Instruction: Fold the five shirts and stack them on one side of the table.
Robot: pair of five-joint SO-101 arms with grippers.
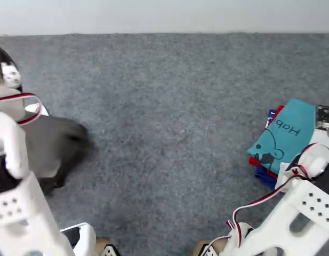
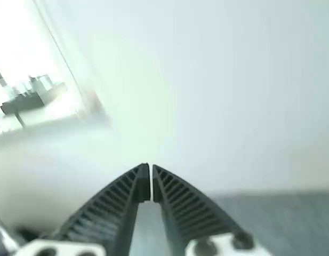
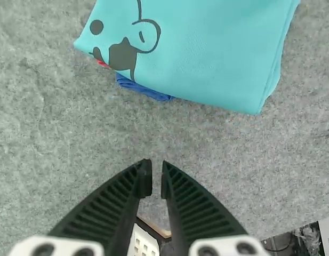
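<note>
- This is looking like a robotics lab bench: a white plastic left arm (image 1: 20, 213) and right arm (image 1: 300, 210) are standing at its near edge.
- Red-and-white cables (image 1: 263, 198) are looping loose off the right arm.
- Grey felt matting (image 1: 169, 122) is covering the table, a bare white wall (image 1: 164, 16) is rising behind it, and a bright window (image 2: 25, 53) is glowing nearby.

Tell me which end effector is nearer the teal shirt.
Right. The right end effector is just beside the teal shirt; the left end effector is across the table.
</note>
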